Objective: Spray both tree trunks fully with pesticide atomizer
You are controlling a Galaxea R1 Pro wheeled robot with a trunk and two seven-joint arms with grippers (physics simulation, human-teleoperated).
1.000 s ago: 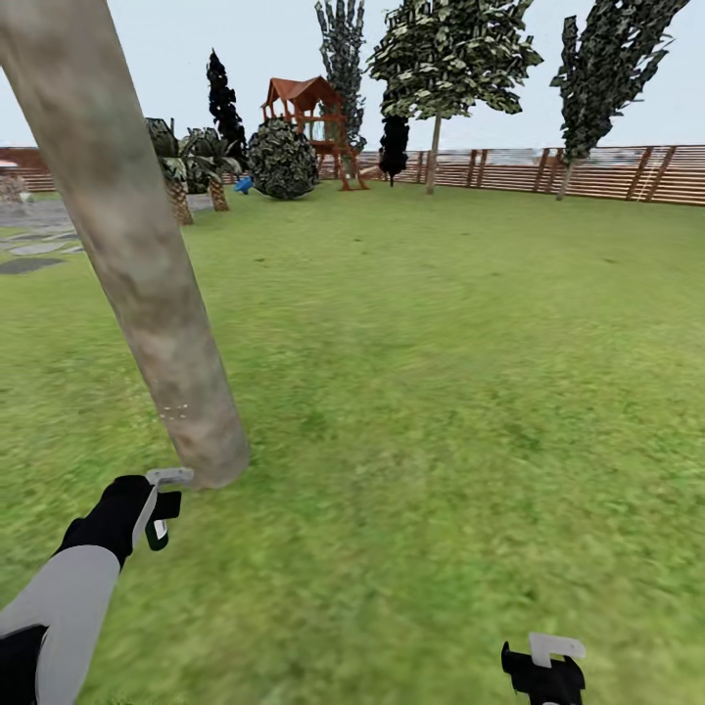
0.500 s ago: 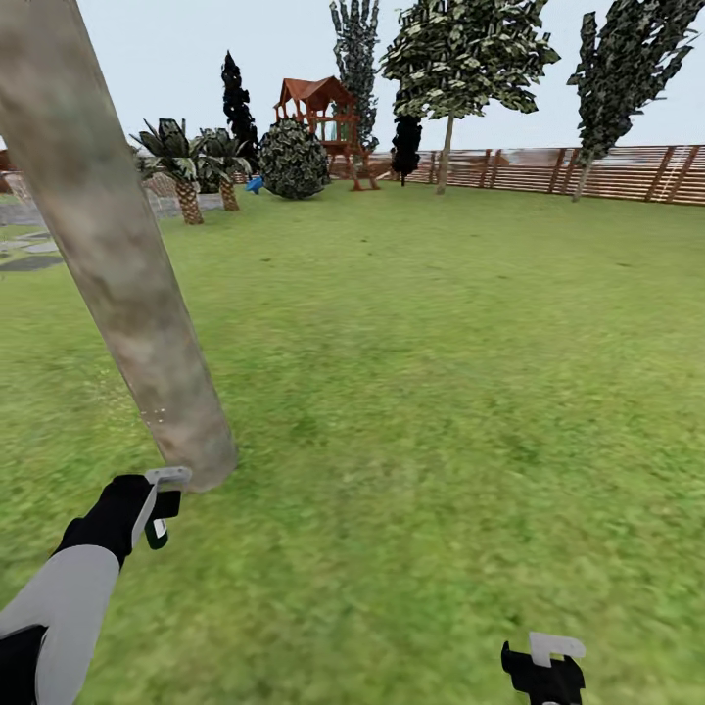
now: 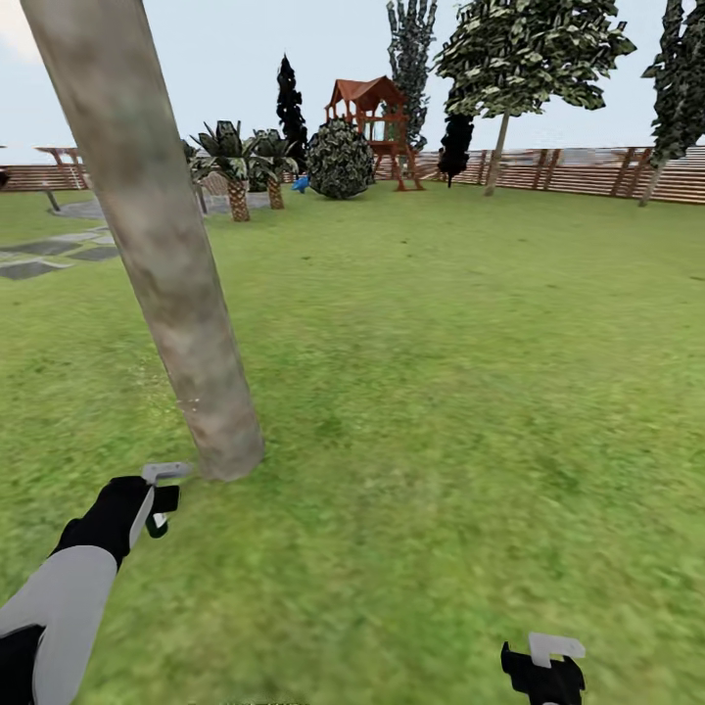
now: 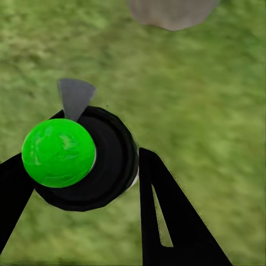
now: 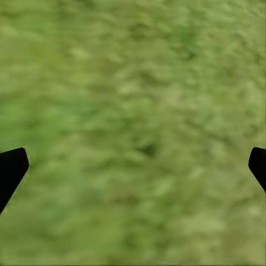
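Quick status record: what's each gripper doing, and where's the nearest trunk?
left gripper: shut on the pesticide atomizer, spray head toward the trunk base
right gripper: open, nothing between its fingers, over the grass
tree trunk: just ahead of the left gripper, leaning in the head view
second tree: far off, by the fence

The tree trunk [image 3: 162, 245] is mottled grey-beige with faint greenish patches. The grass floor [image 3: 441, 392] is blotchy green, yellower in places, and grey paving stones [image 3: 54, 257] lie at nine o'clock. The fence [image 3: 578, 171] is striped brown. The playhouse [image 3: 370, 122] at twelve o'clock has a red-brown roof. The left gripper [image 3: 157, 499] is black with a pale grey tab, on a grey forearm. The bottle [image 4: 83, 158] is black with a bright green cap and grey nozzle. The right gripper [image 3: 543, 671] is black with a white tab.
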